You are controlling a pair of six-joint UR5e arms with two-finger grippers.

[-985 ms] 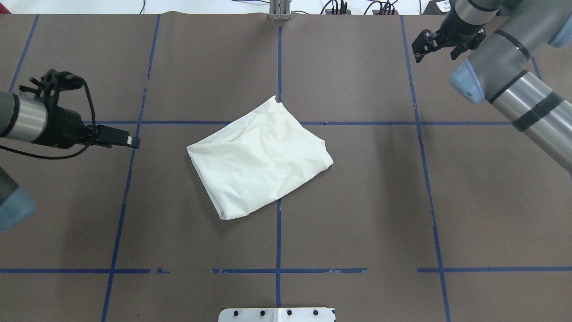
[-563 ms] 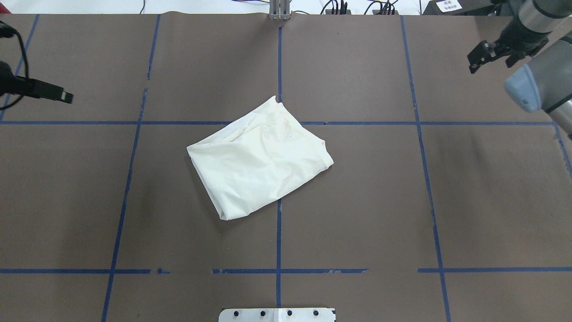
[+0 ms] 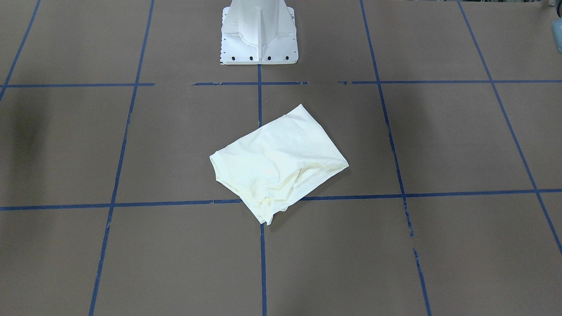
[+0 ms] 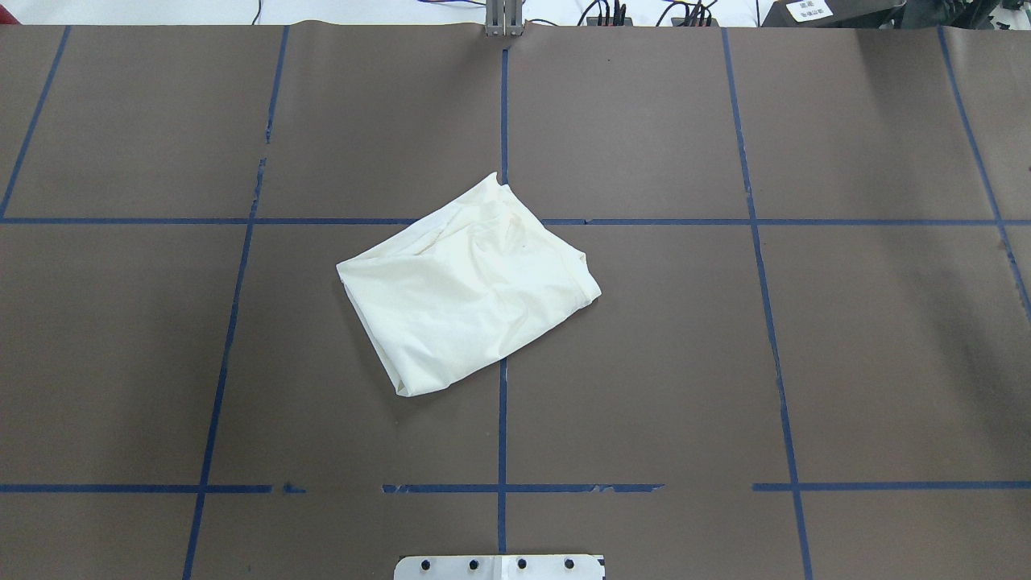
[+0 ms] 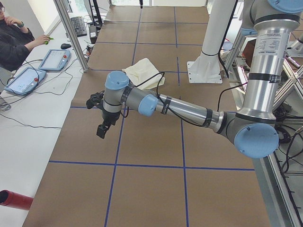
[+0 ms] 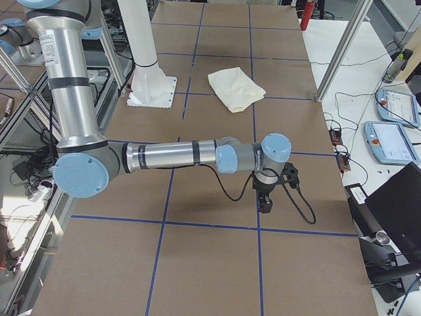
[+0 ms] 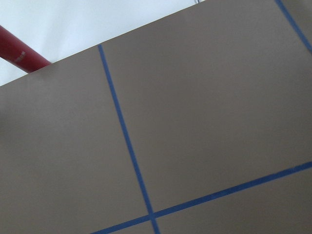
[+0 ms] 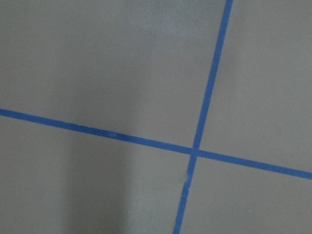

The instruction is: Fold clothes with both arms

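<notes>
The cream T-shirt [image 4: 467,290] lies folded into a tilted rectangle at the table's middle, plain side up; it also shows in the front-facing view [image 3: 279,164] and both side views [image 5: 143,72] [image 6: 235,87]. No print shows. My left gripper [image 5: 102,130] hangs over the table's left end, far from the shirt. My right gripper [image 6: 266,204] hangs over the right end, also far from it. Both grippers show only in the side views, so I cannot tell whether they are open or shut. Neither holds cloth.
The white pedestal base [image 3: 259,35] stands at the robot's side of the table. A red cylinder [image 5: 14,199] lies beyond the far edge, near the left end. Aluminium posts [image 5: 71,33] [image 6: 342,52], control tablets [image 6: 395,105] and an operator [image 5: 14,38] are beyond the far edge.
Both arms have swung outward and left the overhead view, the left one to the left end, the right one to the right end. The shirt has not moved.
</notes>
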